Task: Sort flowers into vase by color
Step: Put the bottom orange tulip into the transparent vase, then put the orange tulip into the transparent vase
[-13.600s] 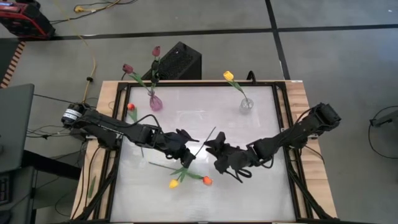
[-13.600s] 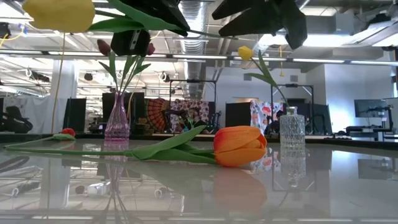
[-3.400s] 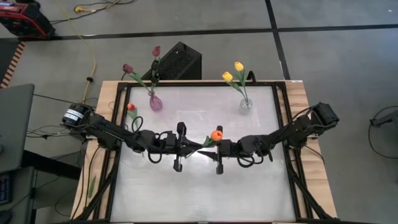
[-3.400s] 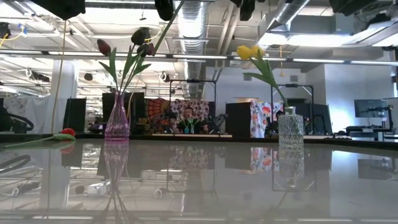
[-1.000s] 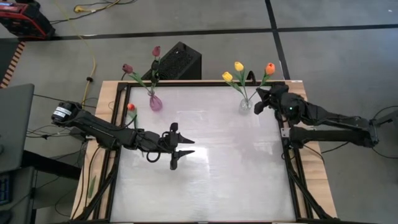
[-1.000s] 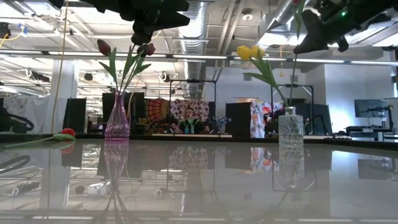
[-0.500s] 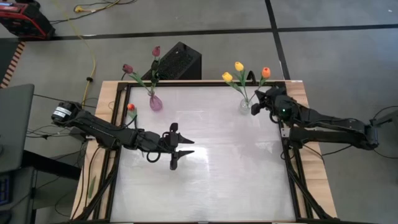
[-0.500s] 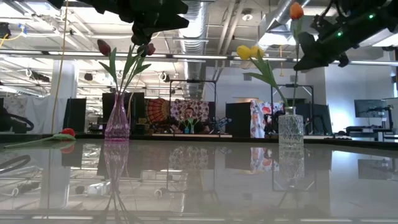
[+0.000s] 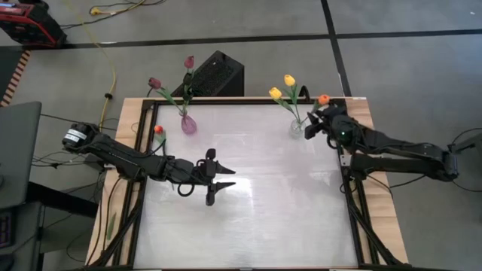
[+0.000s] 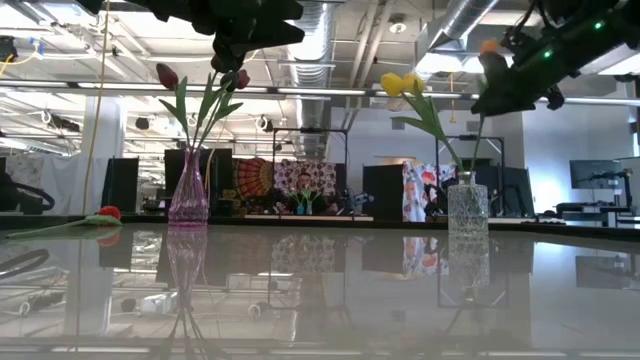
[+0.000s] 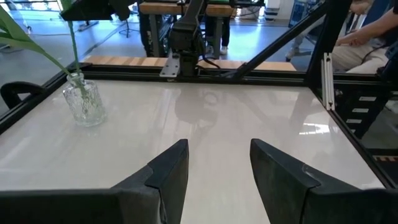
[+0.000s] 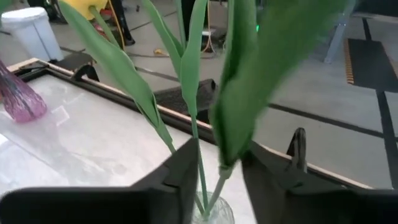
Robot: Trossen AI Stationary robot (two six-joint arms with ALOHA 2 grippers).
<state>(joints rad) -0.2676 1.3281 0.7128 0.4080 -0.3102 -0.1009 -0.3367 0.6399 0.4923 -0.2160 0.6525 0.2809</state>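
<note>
Over at two o'clock on the table (image 9: 248, 218), the right tool (image 9: 315, 128) is letting go of an orange tulip (image 9: 323, 98), its stem in the clear vase (image 9: 298, 126) holding two yellow tulips (image 9: 282, 86). The left tool (image 9: 217, 182) hovers mid-table, fingers spread and empty.

Even, bright overhead light is seen throughout. In the low view the glossy table (image 10: 320, 300) mirrors the ceiling strip lights (image 10: 300, 93), and the arms at the top edge are backlit into silhouettes. In the right wrist view the nearest leaf (image 12: 249, 93) is blurred, out of focus
</note>
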